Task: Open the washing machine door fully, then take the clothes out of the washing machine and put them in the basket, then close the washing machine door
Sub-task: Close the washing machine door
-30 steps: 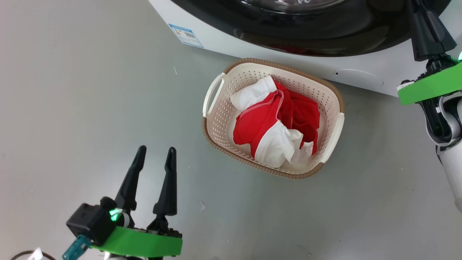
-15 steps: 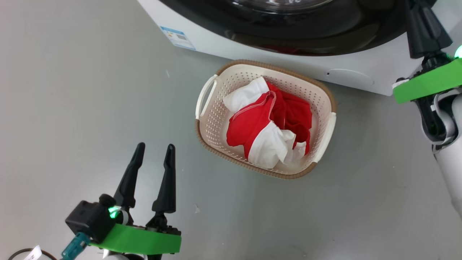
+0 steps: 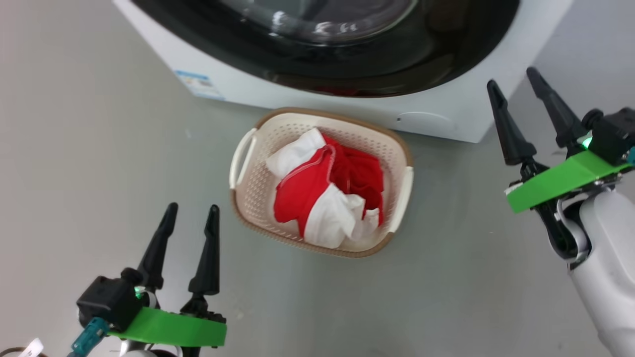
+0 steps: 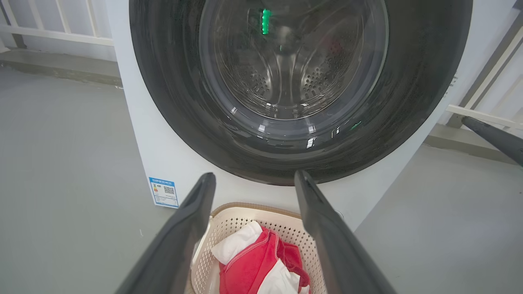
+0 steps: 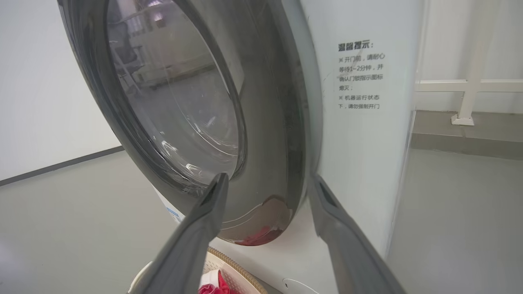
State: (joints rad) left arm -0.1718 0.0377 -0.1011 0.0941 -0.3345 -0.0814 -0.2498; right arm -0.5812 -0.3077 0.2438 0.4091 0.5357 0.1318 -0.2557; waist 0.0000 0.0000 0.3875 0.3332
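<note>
Red-and-white fabric clothes [image 3: 327, 193] lay in the cream perforated basket [image 3: 258, 183]; the black-rimmed glass door [image 3: 397, 64] of the white washing machine [image 3: 307, 101] looked shut. Left tool [image 3: 193, 206] and right tool [image 3: 511, 75] gaped empty. Closing step seemingly done; only withdrawal remained.

The washing machine door [image 4: 294, 90], a glossy black ring around a bulging clear window, sits shut flat against the white washing machine [image 3: 238, 91], and bare steel drum shows through the glass. The cream perforated basket [image 3: 255, 188] with its brown woven rim stands on the floor just in front of the washing machine, below the door. The crumpled red and white clothes [image 3: 307, 193] lie heaped inside it.
</note>
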